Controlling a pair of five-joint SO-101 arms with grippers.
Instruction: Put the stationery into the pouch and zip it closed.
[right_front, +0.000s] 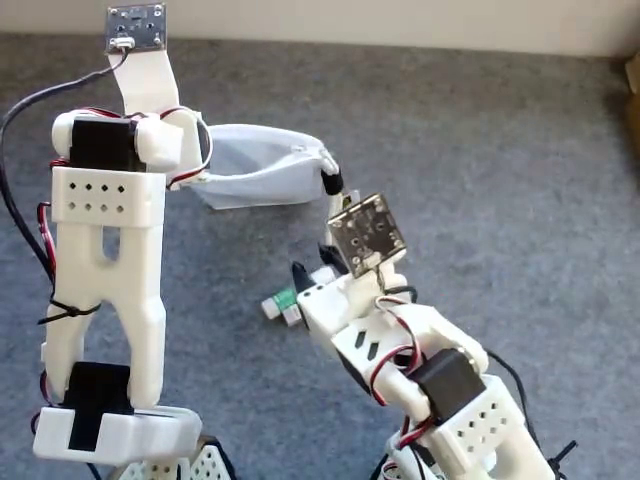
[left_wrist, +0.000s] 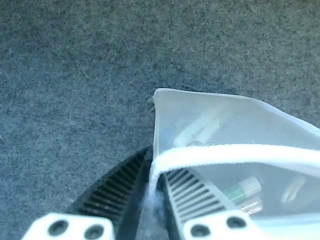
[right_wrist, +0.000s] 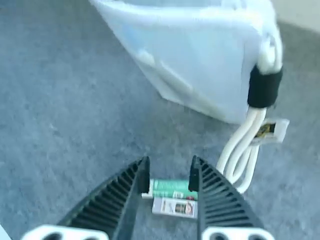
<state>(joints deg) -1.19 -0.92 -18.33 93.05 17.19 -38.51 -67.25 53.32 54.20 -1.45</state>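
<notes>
- The stationery (right_wrist: 172, 197) is seen as two small pieces, one green-banded and one white-labelled. They lie side by side on the grey carpet (right_front: 520, 150), outside the pouch.
- The pieces are judged light, rigid and probably smooth. A pinch across their short width is advised, as they could be squeezed out of a skewed grip.
- The right tool (right_wrist: 170, 165) is held low over the stationery. Its jaws are parted a little less than the pieces' length, one towards each end, and nothing is gripped.
- The pouch (right_front: 262, 168), of white mesh, is found at about 12 o'clock from the stationery in the high view, near it but not touching.
- It is judged soft and limp, likely to sag or fold. It is best taken by its stitched rim, not the mesh.
- A white cord (right_wrist: 245, 150) with a black band (right_wrist: 263, 86) hangs from the pouch corner nearest the stationery.
- The left tool (left_wrist: 154, 165) is clamped tight on the pouch's edge, at 9 o'clock of the pouch in the high view.
- Pale shapes are seen through the mesh, but it cannot be told whether they lie inside.
</notes>
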